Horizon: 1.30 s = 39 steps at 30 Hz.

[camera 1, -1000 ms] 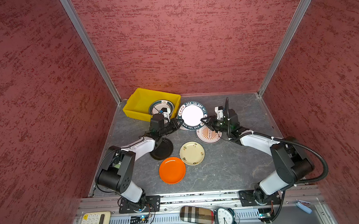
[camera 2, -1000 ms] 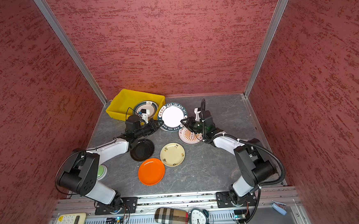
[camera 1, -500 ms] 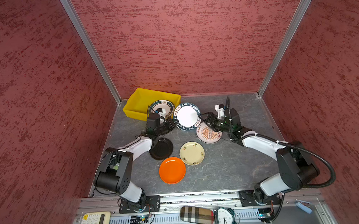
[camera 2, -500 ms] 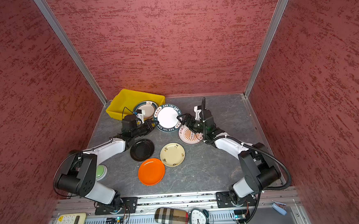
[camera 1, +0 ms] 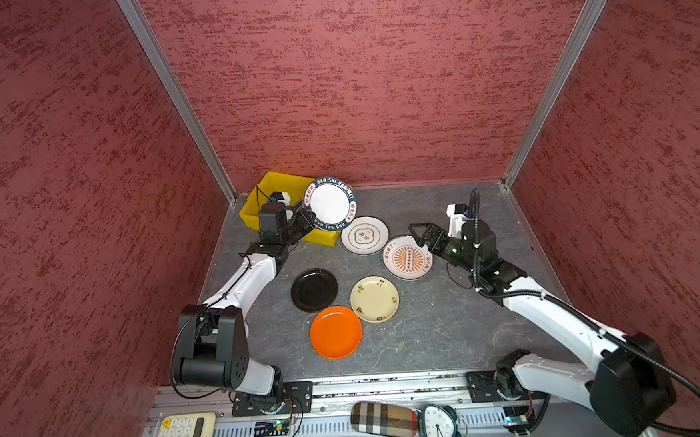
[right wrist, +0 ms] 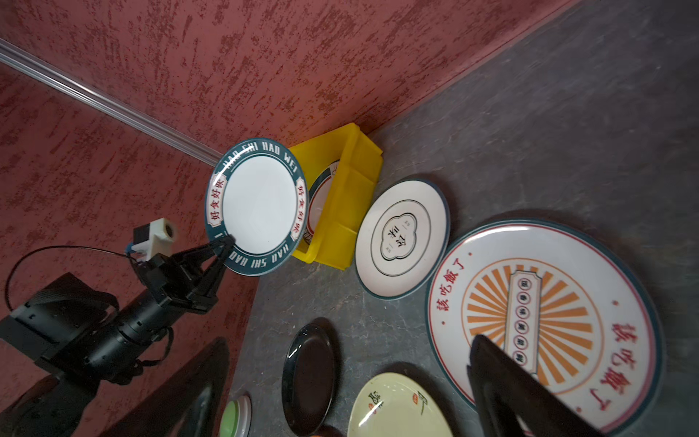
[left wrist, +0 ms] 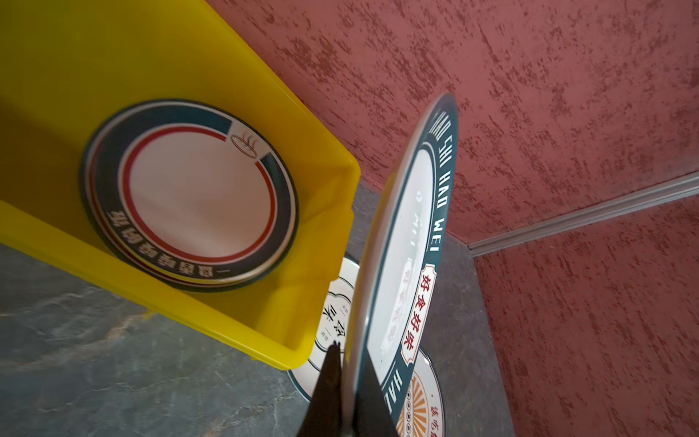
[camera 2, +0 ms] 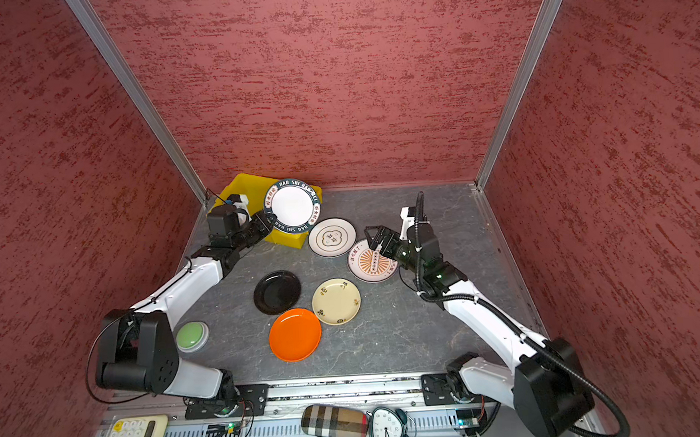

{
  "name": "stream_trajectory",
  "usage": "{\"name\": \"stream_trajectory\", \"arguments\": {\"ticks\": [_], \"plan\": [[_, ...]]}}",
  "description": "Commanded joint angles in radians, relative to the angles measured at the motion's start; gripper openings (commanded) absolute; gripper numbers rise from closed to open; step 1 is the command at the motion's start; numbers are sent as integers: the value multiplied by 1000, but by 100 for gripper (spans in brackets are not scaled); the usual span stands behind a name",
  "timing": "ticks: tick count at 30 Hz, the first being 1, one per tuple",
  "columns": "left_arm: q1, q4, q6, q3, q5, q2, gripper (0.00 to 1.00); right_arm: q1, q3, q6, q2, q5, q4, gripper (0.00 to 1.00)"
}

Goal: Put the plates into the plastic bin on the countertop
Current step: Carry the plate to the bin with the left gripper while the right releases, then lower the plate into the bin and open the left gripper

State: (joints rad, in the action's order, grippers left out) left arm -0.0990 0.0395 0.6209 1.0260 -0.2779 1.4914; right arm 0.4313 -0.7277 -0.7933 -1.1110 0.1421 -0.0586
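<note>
Setting: red textured walls (camera 1: 373, 80) on three sides, with a dark grey veined surface (camera 1: 450, 325) below.
Bin (camera 1: 252, 207): yellow, in the back left corner of the surface, close against the walls.
Bin plate (left wrist: 189, 193): teal rim with a red ring, lying flat inside the bin; a second rim seems to show beneath it.
Held plate (camera 1: 330, 203): white with a lettered teal rim, raised clear of the surface at the bin's right end and tilted steeply on edge.
Left fingers (right wrist: 222, 246): pressed onto the held plate's lower rim, one on each face, pinching it.
Sunburst plate (camera 1: 405, 258): flat on the surface, right of centre.
Right fingers (right wrist: 499, 382): spread wide, holding nothing, hanging over the sunburst plate's rim.
Cloud plate (camera 1: 364, 235): flat on the surface, between the bin and the sunburst plate, just beside both.
Black plate (camera 1: 314, 290): flat, mid-surface.
Cream plate (camera 1: 374, 299): floral, flat, right of the black plate.
Orange plate (camera 1: 335, 332): flat, nearest the front, just beside the black and cream ones.
Green button (camera 2: 192, 335): by the left arm's base, seen in a top view.
</note>
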Motion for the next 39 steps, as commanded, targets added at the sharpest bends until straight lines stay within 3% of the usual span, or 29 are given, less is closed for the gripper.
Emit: {"name": "stream_trajectory", "arguments": {"ticks": [1,7,15,29,36,39], "plan": [[46,-58,-38,59,52,43,0,6,30,31,68,-88,92,99],[109,-150,-55,185,70,149,0,6,44,38,140,-142,169,99],[100,-316,-136,364,168,311,0,6,29,32,91,-151,180,99],[117,-434,-115,596,89,546,0,6,24,8,40,-146,177,99],[117,-466,-132,618,99,573,20,6,20,10,30,-155,180,99],[119,-469,-135,624,99,578,23,6,24,8,30,-159,180,99]]}}
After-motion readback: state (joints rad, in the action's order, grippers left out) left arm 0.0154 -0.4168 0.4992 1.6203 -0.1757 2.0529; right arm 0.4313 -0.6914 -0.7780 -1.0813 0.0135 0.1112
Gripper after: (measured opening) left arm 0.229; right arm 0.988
